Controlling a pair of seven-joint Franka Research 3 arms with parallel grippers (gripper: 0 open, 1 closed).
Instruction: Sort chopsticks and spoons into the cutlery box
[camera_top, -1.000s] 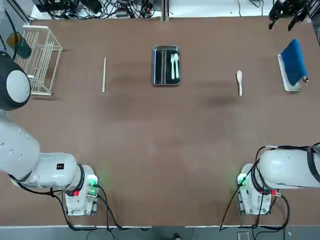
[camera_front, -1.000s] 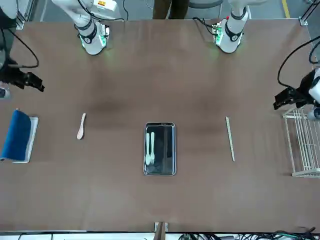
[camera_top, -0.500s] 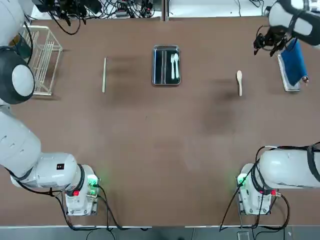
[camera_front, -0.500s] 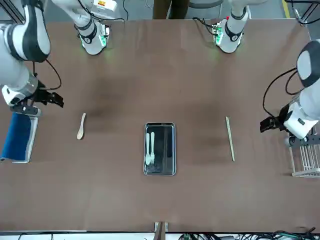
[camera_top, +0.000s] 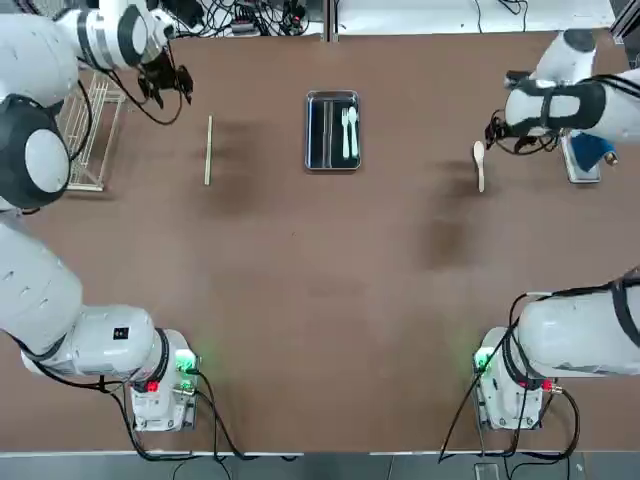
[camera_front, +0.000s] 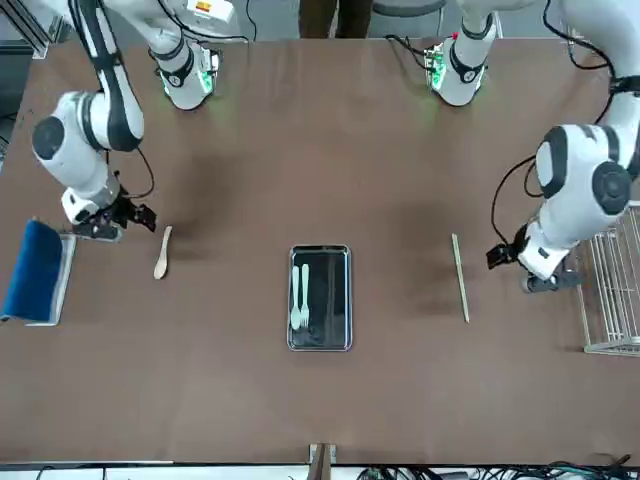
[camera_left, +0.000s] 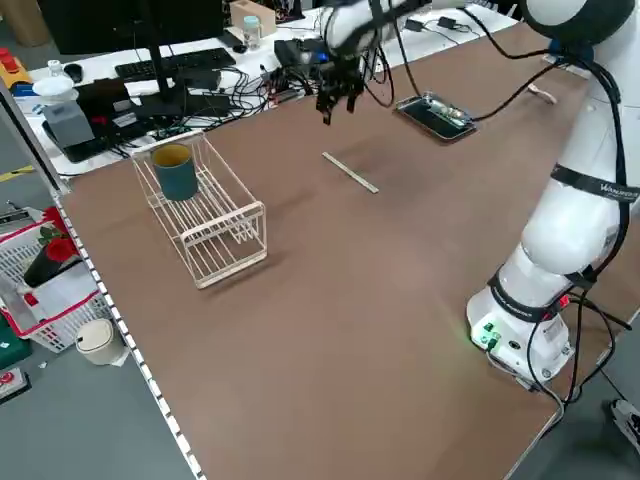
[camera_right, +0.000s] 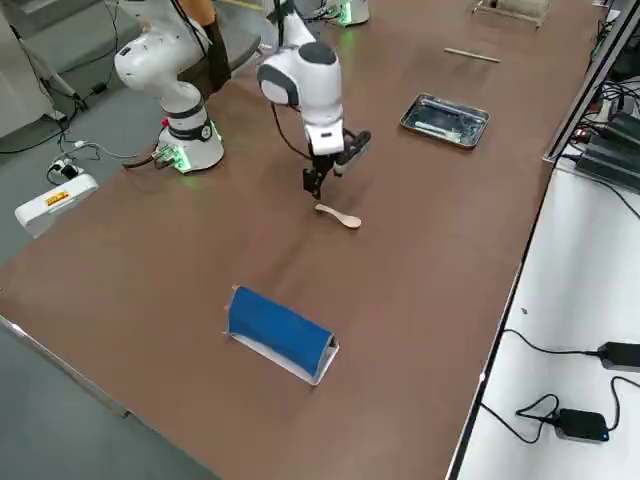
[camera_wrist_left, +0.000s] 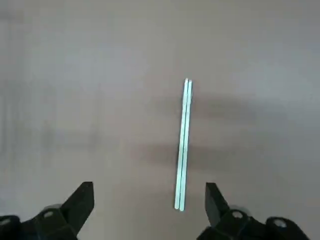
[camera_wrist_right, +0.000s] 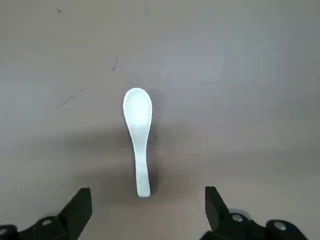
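Beneath right hand (camera_wrist_right: 148, 212), spoon (camera_wrist_right: 139, 140).

The pair of chopsticks (camera_wrist_left: 183, 145), thin, straight and pale, lies flat on the left, side by side and touching, pointing near to far. The cutlery box (camera_top: 333, 165), a shiny rectangular metal tray with a dark inside, lies flat between them and the loose spoon (camera_top: 480, 165). A white fork (camera_top: 345, 132) and a white spoon (camera_top: 353, 131) lie in its right compartment, heads far. The loose spoon, cream-white with an oval bowl, lies on the right, bowl far, handle near.
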